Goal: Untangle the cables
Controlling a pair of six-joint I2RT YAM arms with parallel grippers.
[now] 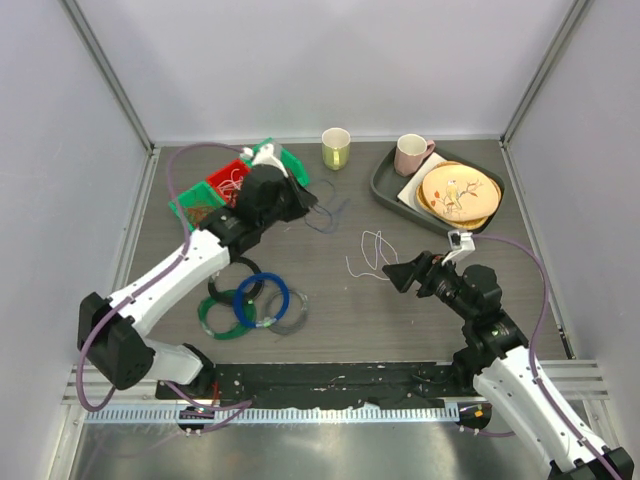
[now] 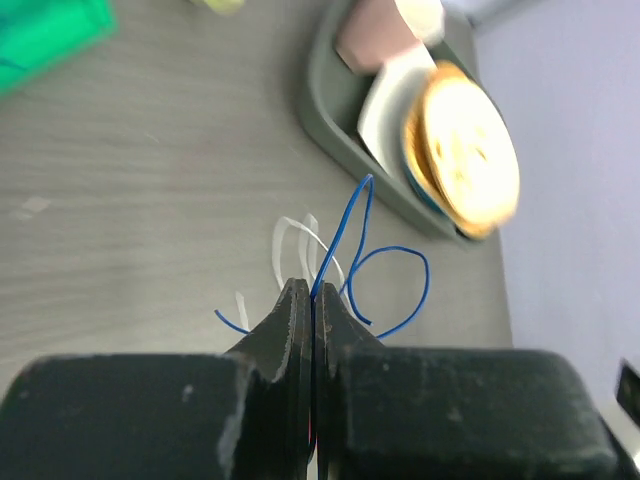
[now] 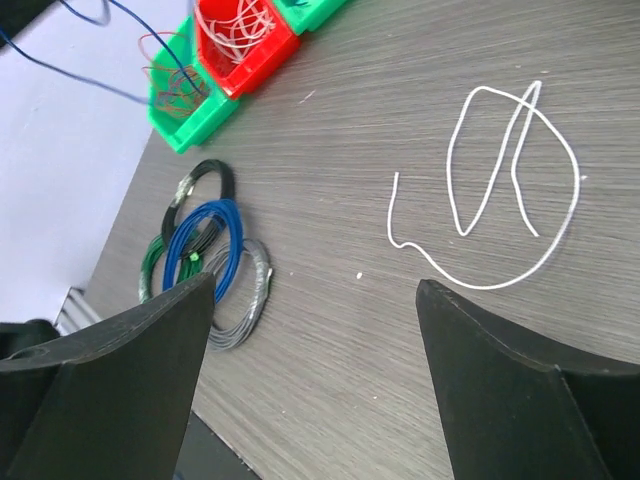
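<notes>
In mid-frame the left claw [image 2: 313, 295] is pinched shut on the blue wire [image 2: 398, 249] — the right claw [image 3: 315, 285] is spread wide and empty, with the white wire [image 3: 490, 288] lying at upper right.

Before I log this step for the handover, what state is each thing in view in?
left gripper, jaws shut on the blue cable.
right gripper, jaws open, holding nothing.
blue cable, pinched, loops lifted.
white cable, lying loose on the table, unheld.
coiled rings, lying flat, overlapping.
red bin, holding tangled white wires.
yellow mug, upright.
pink mug, upright in the tray.
</notes>
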